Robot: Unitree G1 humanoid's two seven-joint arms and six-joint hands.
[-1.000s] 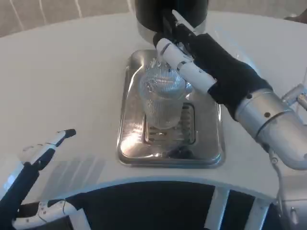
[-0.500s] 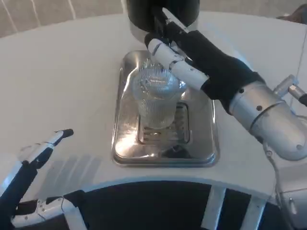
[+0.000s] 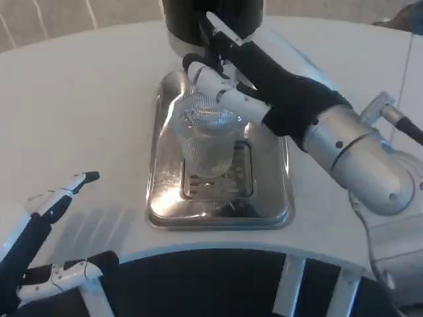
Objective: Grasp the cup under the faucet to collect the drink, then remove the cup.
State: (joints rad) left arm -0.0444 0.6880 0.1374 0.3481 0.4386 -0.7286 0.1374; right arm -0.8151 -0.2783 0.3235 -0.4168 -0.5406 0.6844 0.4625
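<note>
On the shiny steel drip tray (image 3: 268,205), under the black dispenser (image 3: 211,20), stands the ribbed clear glass cup (image 3: 206,140), the right hand (image 3: 254,82) reaching over its rim, grip unclear, while the left hand (image 3: 46,211) hovers spread, holding nothing.

the cup (image 3: 206,135) stands upright on the drip tray (image 3: 165,198), toward the tray's rear, over its grate (image 3: 244,173). behind the tray sits the dispenser (image 3: 185,20). the right hand (image 3: 254,69) reaches in from the right — above and just behind the cup. the left hand (image 3: 49,208) hovers above the table (image 3: 79,105), well left of the tray, near the front edge.
</note>
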